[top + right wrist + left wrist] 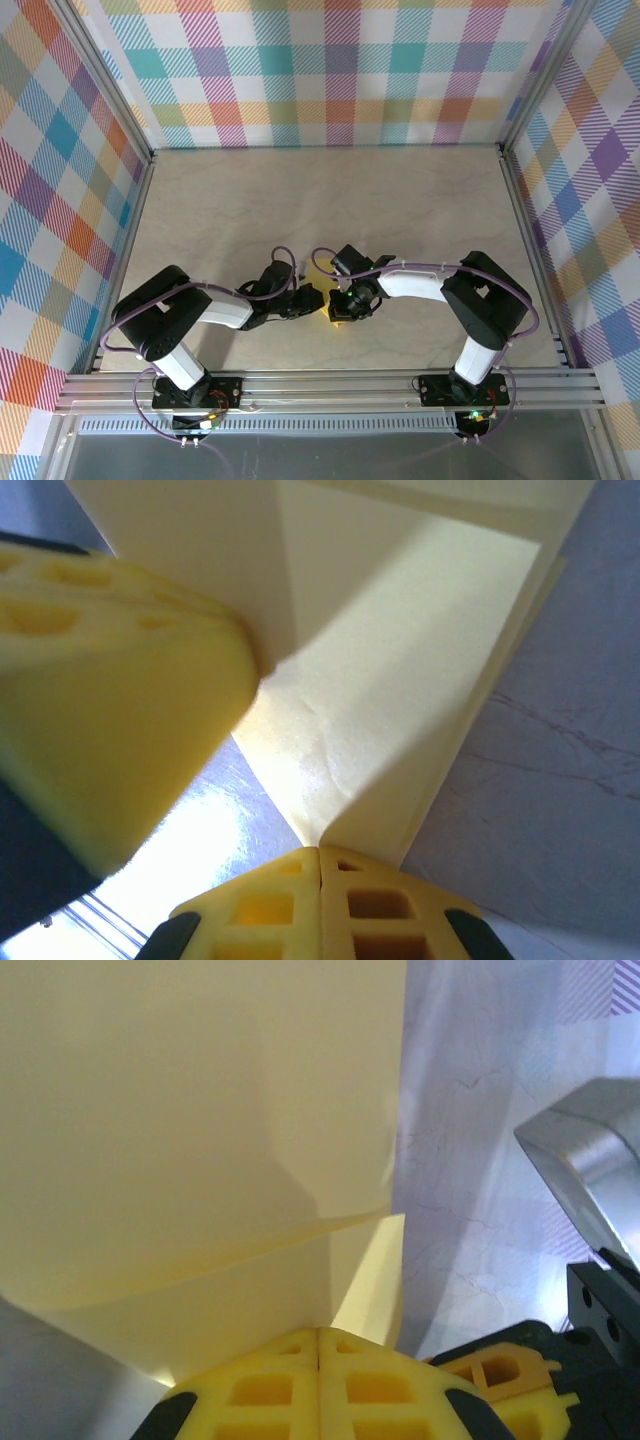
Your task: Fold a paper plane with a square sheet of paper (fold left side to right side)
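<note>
We find the left claw (319, 1335) and the right claw (319, 852) each closed tight on the partly folded square sheet of paper (200, 1110), front-middle of the surface (330, 200), likely one anchoring while the other carries the flap.

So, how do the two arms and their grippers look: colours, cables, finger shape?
Both arms look the same: the left arm and the right arm have black joint housings and white links. A thin purple cable loops along each. The left gripper and the right gripper have bright yellow fingers with rectangular cut-out pockets, on black mounts.
</note>
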`<state>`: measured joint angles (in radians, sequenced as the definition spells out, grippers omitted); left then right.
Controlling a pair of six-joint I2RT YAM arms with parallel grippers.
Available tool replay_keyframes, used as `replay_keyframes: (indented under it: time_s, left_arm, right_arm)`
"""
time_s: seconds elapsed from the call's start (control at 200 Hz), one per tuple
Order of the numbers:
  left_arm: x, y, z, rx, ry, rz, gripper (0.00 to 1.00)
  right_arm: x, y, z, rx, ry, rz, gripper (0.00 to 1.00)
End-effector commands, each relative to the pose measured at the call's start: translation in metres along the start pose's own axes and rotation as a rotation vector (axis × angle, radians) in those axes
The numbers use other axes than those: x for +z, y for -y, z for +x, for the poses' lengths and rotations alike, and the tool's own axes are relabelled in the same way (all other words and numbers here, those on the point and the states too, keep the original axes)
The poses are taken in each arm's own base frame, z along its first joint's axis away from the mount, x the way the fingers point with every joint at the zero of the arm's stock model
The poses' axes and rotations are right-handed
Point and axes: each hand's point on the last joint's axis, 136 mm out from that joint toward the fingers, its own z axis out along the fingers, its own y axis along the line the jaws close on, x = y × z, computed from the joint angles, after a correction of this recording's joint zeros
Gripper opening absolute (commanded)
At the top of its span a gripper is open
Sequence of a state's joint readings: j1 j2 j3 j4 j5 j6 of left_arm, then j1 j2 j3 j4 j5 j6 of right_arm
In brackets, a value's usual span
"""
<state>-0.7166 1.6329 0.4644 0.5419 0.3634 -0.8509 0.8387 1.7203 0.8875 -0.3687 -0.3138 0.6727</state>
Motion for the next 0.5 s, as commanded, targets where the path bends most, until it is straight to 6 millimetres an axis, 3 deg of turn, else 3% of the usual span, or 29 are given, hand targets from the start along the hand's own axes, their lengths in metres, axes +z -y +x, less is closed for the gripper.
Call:
replay_keyframes:
  time_s: [0.0, 0.495]
  left_arm:
    - [-0.005, -0.042, -0.017, -0.017, 0.051, -0.162, 0.08]
    - [-0.016, -0.071, -0.050, -0.024, 0.103, -0.211, 0.07]
  right_arm:
    - [0.010, 0.074, 0.044, 0.096, -0.134, 0.294, 0.00]
    - [0.008, 0.073, 0.043, 0.096, -0.129, 0.292, 0.00]
